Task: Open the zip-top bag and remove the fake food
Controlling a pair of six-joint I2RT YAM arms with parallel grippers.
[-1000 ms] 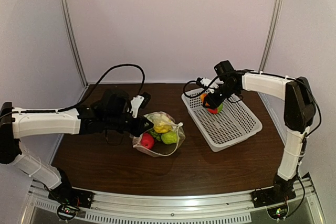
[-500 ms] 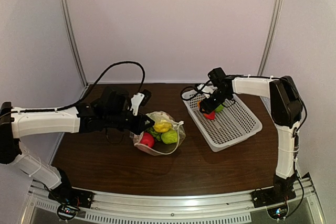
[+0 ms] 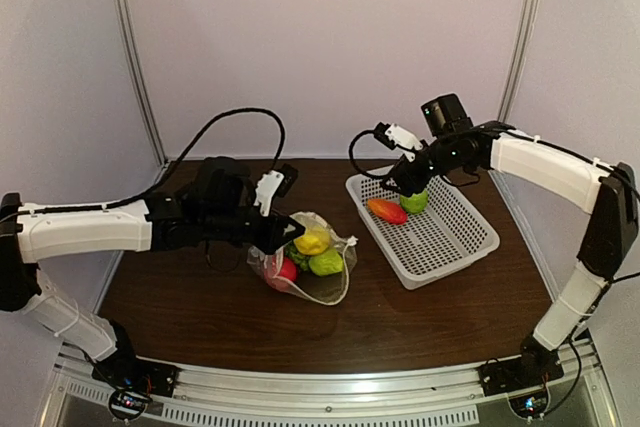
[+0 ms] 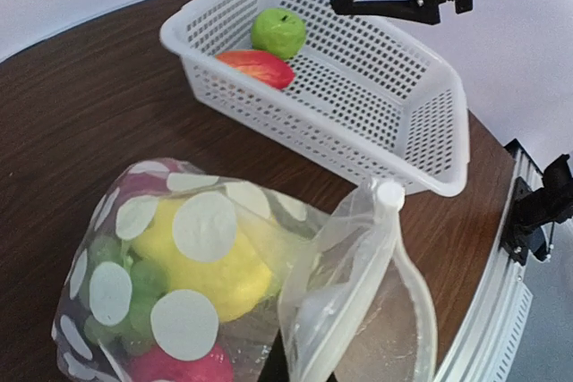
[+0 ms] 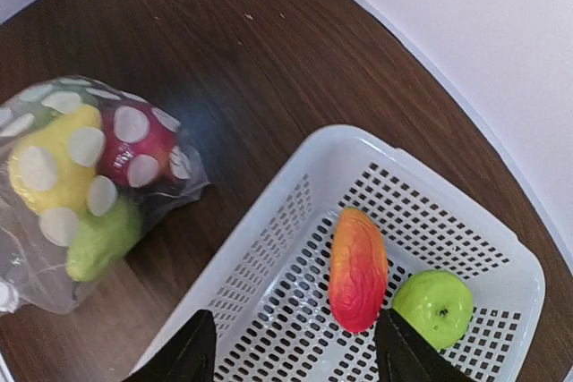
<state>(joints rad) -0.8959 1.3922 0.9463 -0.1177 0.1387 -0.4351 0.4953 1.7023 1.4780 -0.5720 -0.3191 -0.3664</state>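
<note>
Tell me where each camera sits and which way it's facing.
Top: above and behind the robot, looking down at the table; shows the left pincer holding the bag and the right pincer open above the basket.
Left wrist: looks across the bag toward the basket; its own pincer hardly shows.
Right wrist: looks down into the basket; its two fingertips show at the bottom edge.
Both wrist views share the green apple in the basket.

Dark wooden table (image 3: 200, 317) enclosed by plain, perhaps lilac, walls (image 3: 330, 47).
</note>
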